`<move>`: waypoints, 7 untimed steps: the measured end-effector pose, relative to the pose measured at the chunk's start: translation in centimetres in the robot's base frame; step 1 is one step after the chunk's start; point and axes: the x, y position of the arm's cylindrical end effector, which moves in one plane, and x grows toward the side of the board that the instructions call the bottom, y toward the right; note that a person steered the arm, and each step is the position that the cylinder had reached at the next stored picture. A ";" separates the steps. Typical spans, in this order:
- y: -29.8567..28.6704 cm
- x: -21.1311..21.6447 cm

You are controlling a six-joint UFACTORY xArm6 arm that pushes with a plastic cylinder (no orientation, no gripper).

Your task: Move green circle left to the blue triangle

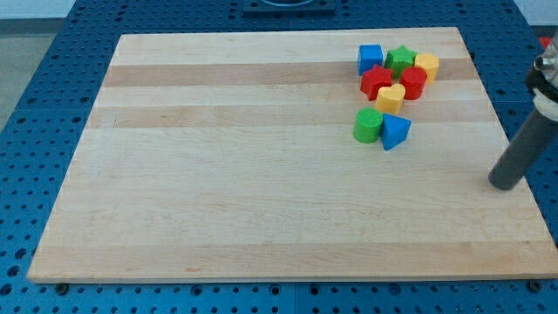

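Note:
The green circle (368, 126) lies on the wooden board (261, 174) in the upper right part of the view. It touches the left side of the blue triangle (395, 132). My tip (502, 184) is the lower end of the dark rod near the board's right edge. It stands well to the right of the blue triangle and a little lower in the view, touching no block.
Above the pair sits a cluster: a blue cube (370, 58), a green star (401, 59), a yellow hexagon (426, 65), a red star (377, 83), a red cylinder (413, 84) and a yellow heart (390, 98). A blue pegboard (35, 87) surrounds the board.

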 end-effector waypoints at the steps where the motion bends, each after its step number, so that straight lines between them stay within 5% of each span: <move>1: -1.2 -1.1; 7: -7.6 -3.8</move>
